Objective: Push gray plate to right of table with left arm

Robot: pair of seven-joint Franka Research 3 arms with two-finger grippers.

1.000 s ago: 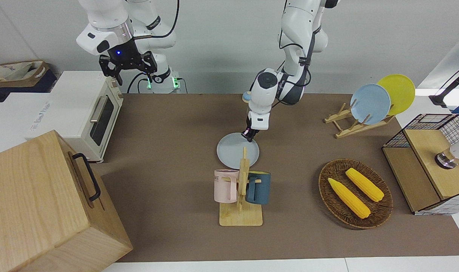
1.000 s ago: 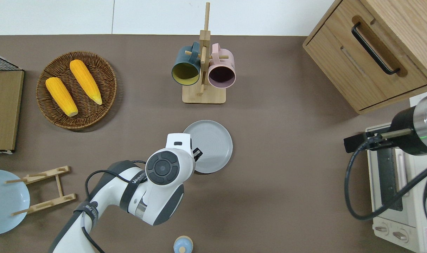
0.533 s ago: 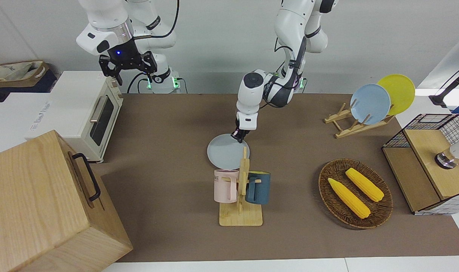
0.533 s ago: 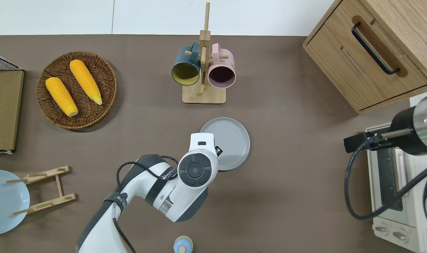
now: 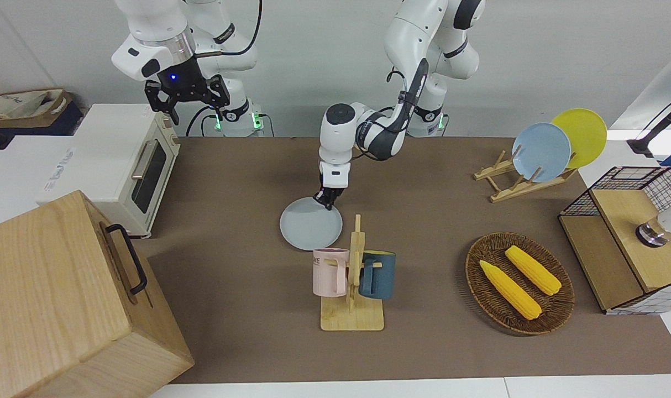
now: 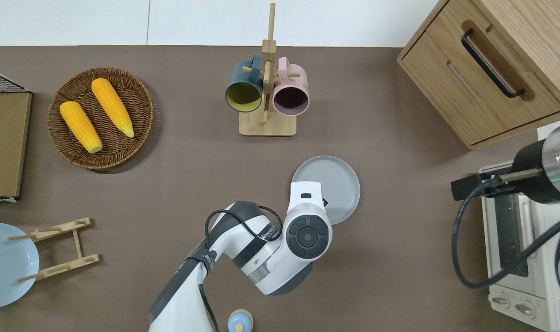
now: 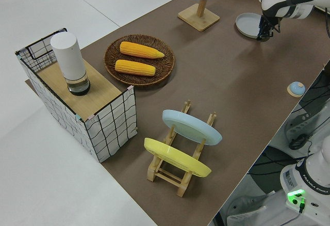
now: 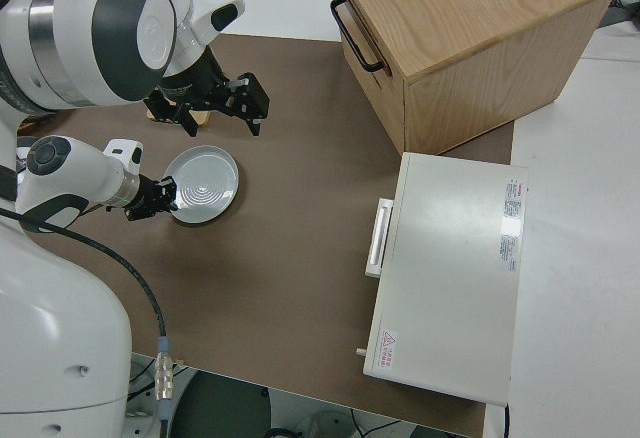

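We are finding the left tool (image 5: 327, 202) touching the gray plate (image 5: 308, 226) nearer the robots than the mug stand (image 5: 352, 298); its jaws are clenched on the plate's rim.

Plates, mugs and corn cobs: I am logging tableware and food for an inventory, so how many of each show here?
Plates: 3, namely the gray plate, the sky-blue plate and the yellow plate.
Mugs: 2, namely the pink mug and the dark teal mug.
Corn cobs: 2, and.
Total: 7
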